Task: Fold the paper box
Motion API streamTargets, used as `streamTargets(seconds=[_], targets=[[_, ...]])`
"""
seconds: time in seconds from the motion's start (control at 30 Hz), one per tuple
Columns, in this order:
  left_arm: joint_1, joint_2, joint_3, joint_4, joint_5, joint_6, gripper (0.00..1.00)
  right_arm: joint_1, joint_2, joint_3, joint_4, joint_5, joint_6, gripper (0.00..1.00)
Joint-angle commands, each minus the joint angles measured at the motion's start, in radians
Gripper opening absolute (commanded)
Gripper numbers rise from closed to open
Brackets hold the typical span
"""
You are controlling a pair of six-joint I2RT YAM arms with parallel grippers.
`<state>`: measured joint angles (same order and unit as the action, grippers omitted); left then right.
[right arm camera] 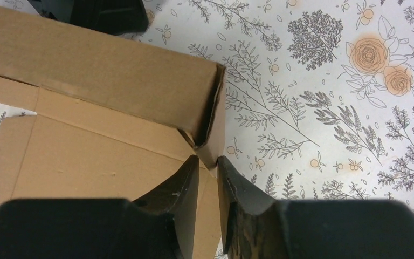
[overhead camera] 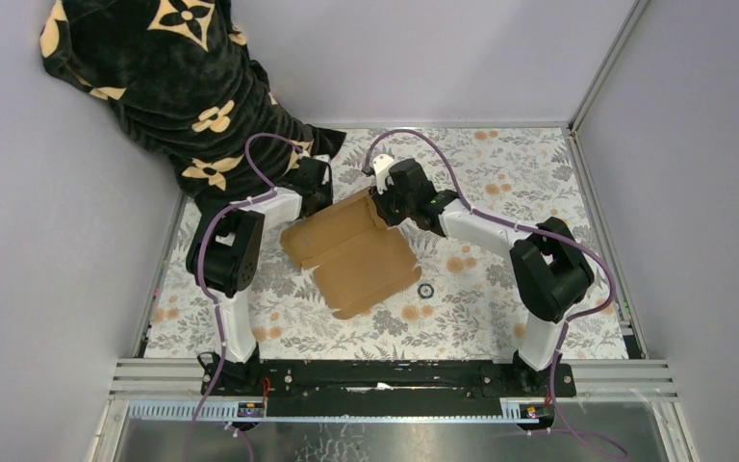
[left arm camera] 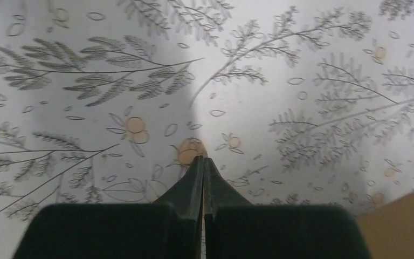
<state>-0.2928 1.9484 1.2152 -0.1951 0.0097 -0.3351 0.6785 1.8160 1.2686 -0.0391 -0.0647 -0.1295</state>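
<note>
The paper box (overhead camera: 356, 255) is brown cardboard lying on the floral cloth mid-table, its far edge folded upward. In the right wrist view the raised flap (right arm camera: 102, 70) stands over the flat panel (right arm camera: 97, 162). My right gripper (right arm camera: 207, 162) is part open around the flap's near corner, at the box's far right edge (overhead camera: 383, 214). My left gripper (left arm camera: 203, 159) is shut with nothing in it, hovering over bare cloth by the box's far left corner (overhead camera: 319, 192). Only a brown corner of the box (left arm camera: 404, 221) shows in the left wrist view.
A black blanket with tan flower shapes (overhead camera: 154, 77) hangs at the back left, close to the left arm. A small black ring (overhead camera: 425, 290) lies on the cloth right of the box. Grey walls stand on three sides, and a metal rail (overhead camera: 394, 371) crosses the near edge.
</note>
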Motion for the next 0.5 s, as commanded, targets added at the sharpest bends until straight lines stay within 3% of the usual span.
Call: streamTargets(seconds=[0.0, 0.2, 0.47], targets=[[-0.002, 0.022, -0.029, 0.038, 0.131, -0.021, 0.02, 0.001, 0.008, -0.009, 0.116, -0.082, 0.019, 0.28], [-0.003, 0.046, -0.027, 0.052, 0.188, -0.005, 0.02, 0.000, 0.034, -0.081, 0.259, -0.132, 0.048, 0.32], [-0.005, 0.069, -0.022, 0.068, 0.234, 0.007, 0.02, 0.000, 0.099, -0.048, 0.302, -0.182, 0.057, 0.33]])
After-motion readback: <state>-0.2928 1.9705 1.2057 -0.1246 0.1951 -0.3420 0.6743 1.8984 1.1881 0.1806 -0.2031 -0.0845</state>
